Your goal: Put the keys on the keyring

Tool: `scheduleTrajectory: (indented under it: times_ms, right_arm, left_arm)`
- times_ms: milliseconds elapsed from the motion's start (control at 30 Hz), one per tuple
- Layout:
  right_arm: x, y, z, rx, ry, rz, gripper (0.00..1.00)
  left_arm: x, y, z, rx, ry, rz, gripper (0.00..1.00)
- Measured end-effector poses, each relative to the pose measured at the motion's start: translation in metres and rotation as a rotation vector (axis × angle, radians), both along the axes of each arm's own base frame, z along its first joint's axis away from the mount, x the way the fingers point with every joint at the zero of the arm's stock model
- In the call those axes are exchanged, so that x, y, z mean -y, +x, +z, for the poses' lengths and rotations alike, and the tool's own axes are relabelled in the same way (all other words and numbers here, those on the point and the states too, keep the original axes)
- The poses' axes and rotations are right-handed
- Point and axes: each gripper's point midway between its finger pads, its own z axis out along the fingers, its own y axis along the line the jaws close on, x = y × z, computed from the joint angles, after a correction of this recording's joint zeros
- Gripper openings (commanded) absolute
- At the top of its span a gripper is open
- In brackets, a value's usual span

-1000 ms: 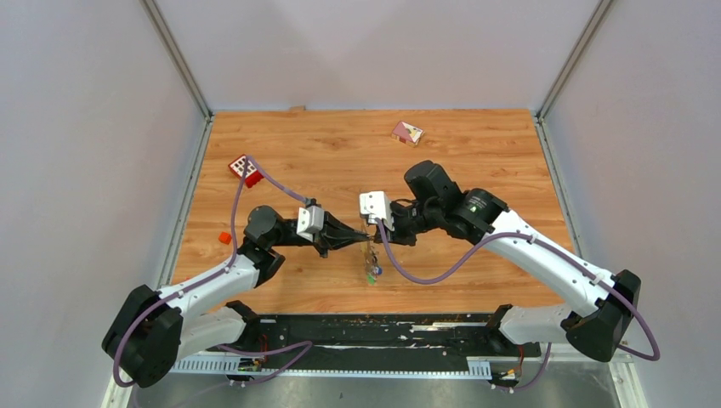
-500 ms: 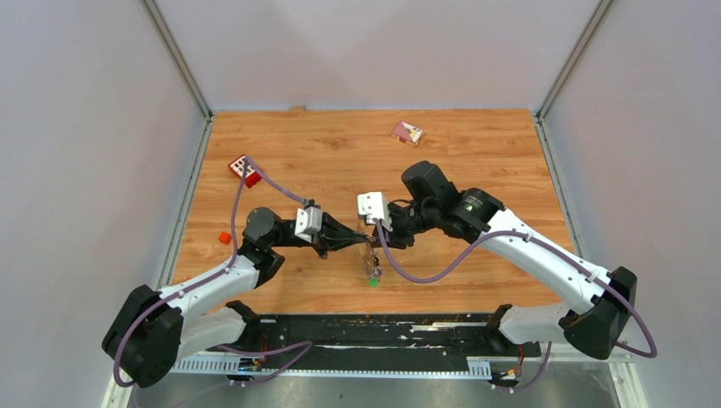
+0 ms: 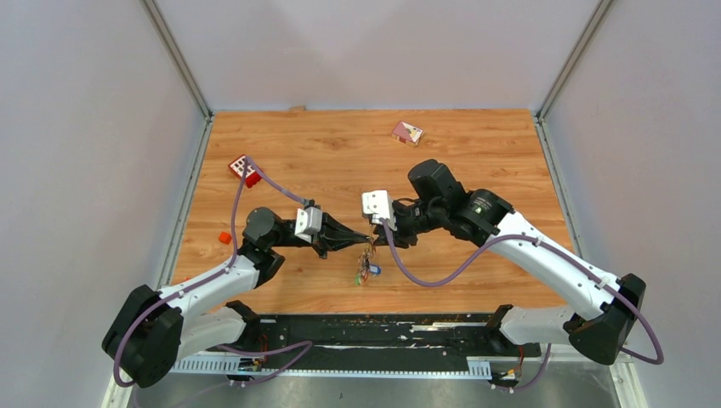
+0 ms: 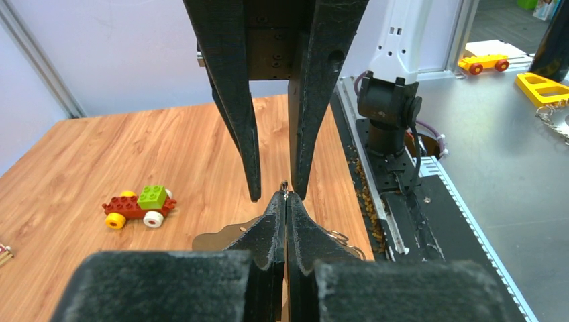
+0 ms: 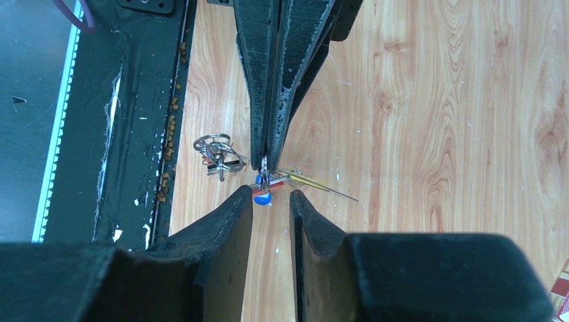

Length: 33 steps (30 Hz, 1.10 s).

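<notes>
My left gripper (image 3: 368, 240) is shut on the keyring (image 5: 264, 176), a thin metal ring pinched at its very tips (image 4: 284, 191). The keys (image 3: 366, 270) hang from it over the wood: a blue head (image 5: 262, 196), a red one, thin yellow ones (image 5: 310, 180), and small silver rings (image 5: 218, 153) toward the near edge. My right gripper (image 3: 381, 237) faces the left one tip to tip. Its jaws stand open on either side of the ring (image 5: 270, 198), and its fingers (image 4: 249, 161) touch nothing.
A red block with white squares (image 3: 244, 168) and a small orange piece (image 3: 224, 237) lie on the left. A pink card (image 3: 406, 132) sits at the back. A brick toy car (image 4: 139, 204) shows in the left wrist view. A black strip (image 3: 366, 327) borders the near edge.
My right gripper has opened and let go of the ring. The bunch of keys has swung a little to the left under my left gripper.
</notes>
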Motion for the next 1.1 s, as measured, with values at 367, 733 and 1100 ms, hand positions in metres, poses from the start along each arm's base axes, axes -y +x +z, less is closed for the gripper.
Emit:
scheduleTrajectory:
  times_ms: [367,733,1100]
  right_arm:
    - [-0.0054,-0.0040,0.0065,-0.014,0.025,0.031,0.14]
    - [-0.0072,-0.0035,0.0054,-0.017,0.027,0.035,0.00]
    - [-0.0011,0.0006,0.0043,0.012,-0.035,0.017,0.00]
  left_arm:
    - [0.0000,0.0000,-0.0001,-0.001,0.000,0.000,0.00]
    - [0.0000,0.0002,-0.0001,-0.001,0.000,0.001,0.00]
    - [0.0007,0.0097,-0.0071,0.002,0.041,0.046,0.38]
